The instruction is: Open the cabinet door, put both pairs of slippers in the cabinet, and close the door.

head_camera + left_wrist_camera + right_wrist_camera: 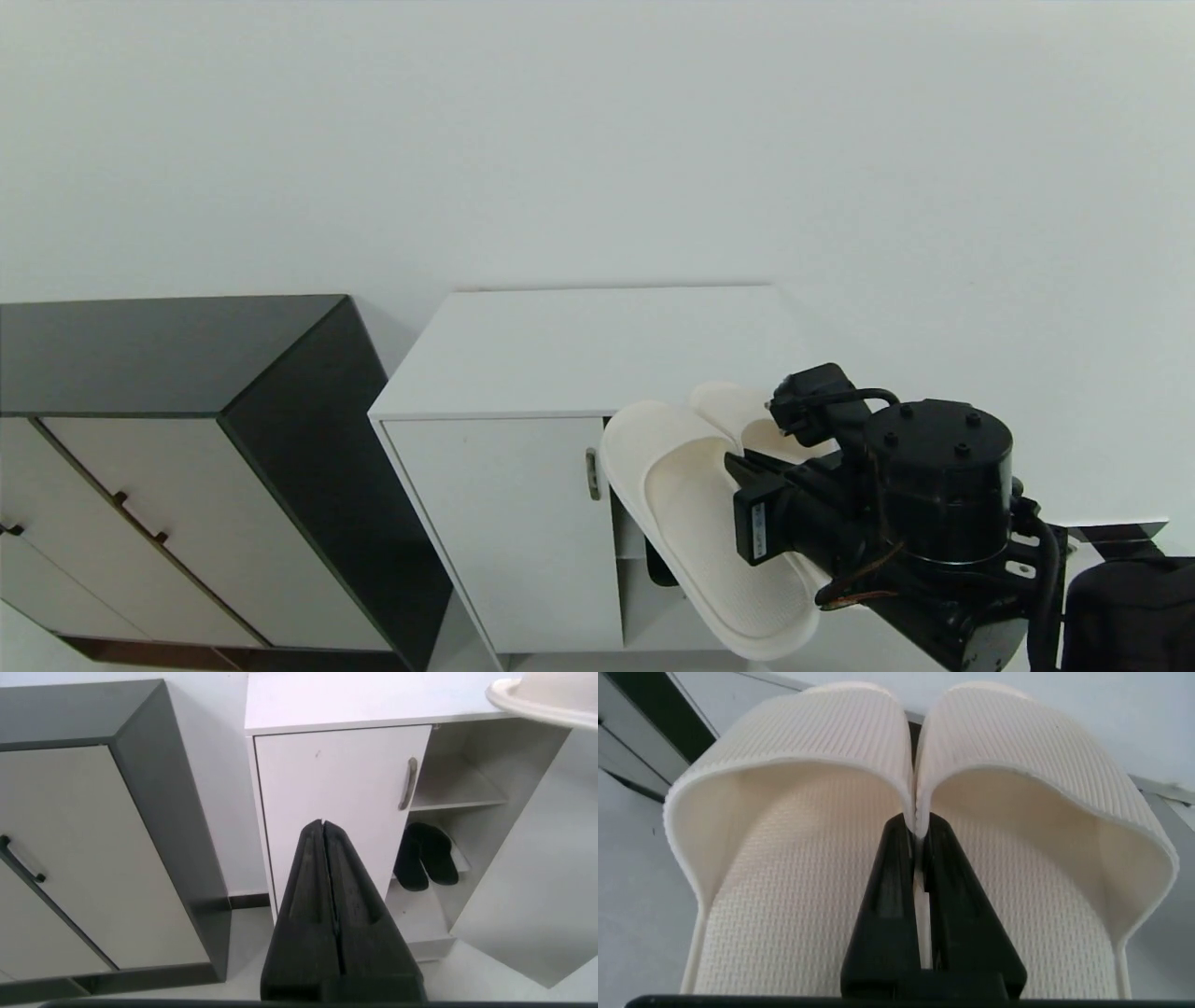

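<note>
Second pair at the cabinet (579,345), door (528,877) open.
Right pincer (917,835) clamps white slippers (691,523) by their inner edges, before the open side; black slippers (425,856) lie inside. Left pincer (324,831) closed, empty. Next, judged: set pair on a shelf (462,793), release.

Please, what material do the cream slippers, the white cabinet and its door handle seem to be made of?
Cream slippers: probably soft foam or rubber, matte; a fine ribbed texture and thick rounded edges.
White cabinet: likely laminated board, smooth and matte, with flat panels and sharp edges.
Door handle: seems brushed metal, grey with a soft shine.
</note>
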`<state>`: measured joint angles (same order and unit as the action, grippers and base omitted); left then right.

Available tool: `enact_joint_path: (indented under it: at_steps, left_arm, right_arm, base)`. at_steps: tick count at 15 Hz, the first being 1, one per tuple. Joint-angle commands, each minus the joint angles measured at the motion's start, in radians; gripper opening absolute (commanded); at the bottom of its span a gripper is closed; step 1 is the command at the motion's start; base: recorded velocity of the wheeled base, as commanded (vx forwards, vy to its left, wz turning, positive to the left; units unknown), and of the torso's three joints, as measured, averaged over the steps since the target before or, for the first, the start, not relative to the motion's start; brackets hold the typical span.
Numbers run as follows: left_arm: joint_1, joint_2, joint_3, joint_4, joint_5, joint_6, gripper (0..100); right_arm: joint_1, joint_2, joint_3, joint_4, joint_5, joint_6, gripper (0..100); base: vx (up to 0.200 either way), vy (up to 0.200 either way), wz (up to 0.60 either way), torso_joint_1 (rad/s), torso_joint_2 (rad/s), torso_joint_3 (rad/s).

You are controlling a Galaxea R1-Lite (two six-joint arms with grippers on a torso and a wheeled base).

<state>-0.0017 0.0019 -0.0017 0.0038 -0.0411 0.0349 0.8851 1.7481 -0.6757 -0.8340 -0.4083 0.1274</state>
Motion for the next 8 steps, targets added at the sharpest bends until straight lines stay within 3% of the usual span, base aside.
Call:
enact_joint_path:
  at_steps: [1,8]
  left_arm:
    - [0.0,0.0,0.0,0.001,0.0,0.0,0]
    - [0.0,0.001,0.0,0.001,0.0,0.0,0]
  right_arm:
    - [0.002,0.004,0.016,-0.01,0.0,-0.015,0]
    - [0.015,-0.001,0.058,-0.05,-0.001,-0.023,0]
  base:
    - [0.0,0.0,0.0,-0.105,0.25,0.129]
    - [0.0,0.0,0.0,-0.174,0.4,0.217]
